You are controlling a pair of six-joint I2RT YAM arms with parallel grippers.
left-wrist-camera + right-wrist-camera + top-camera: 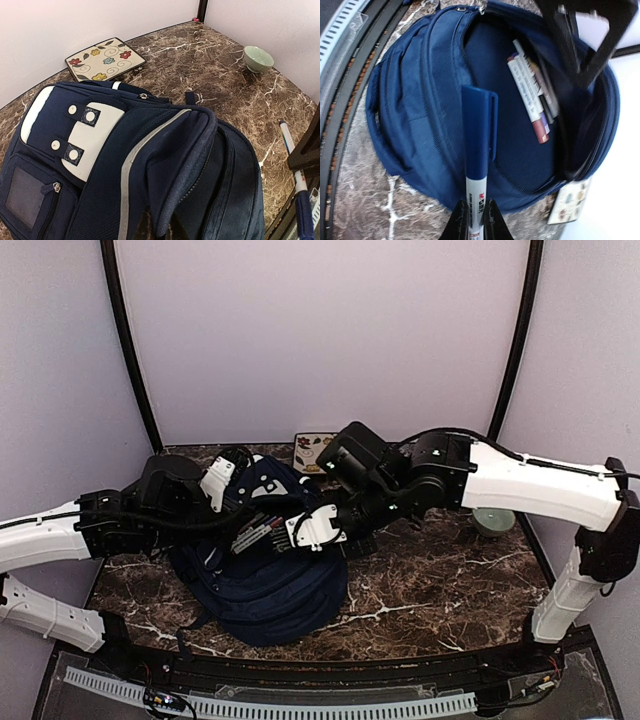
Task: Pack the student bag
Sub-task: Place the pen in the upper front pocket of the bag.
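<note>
The student bag (265,590) is a large navy backpack lying at the middle left of the table, main compartment open. My left gripper (162,225) is shut on the edge of the bag's front flap and holds it up. In the top view the left gripper (240,502) is at the bag's far side. My right gripper (476,227) is shut on a white marker with a blue cap (479,135), held over the open compartment (510,115). Several pens (532,95) lie inside. The marker also shows in the left wrist view (295,170).
A square flowered plate (105,57) lies on the marble table behind the bag, also visible in the top view (313,451). A pale green bowl (258,57) stands at the far right. The near table edge has a black rail (330,680).
</note>
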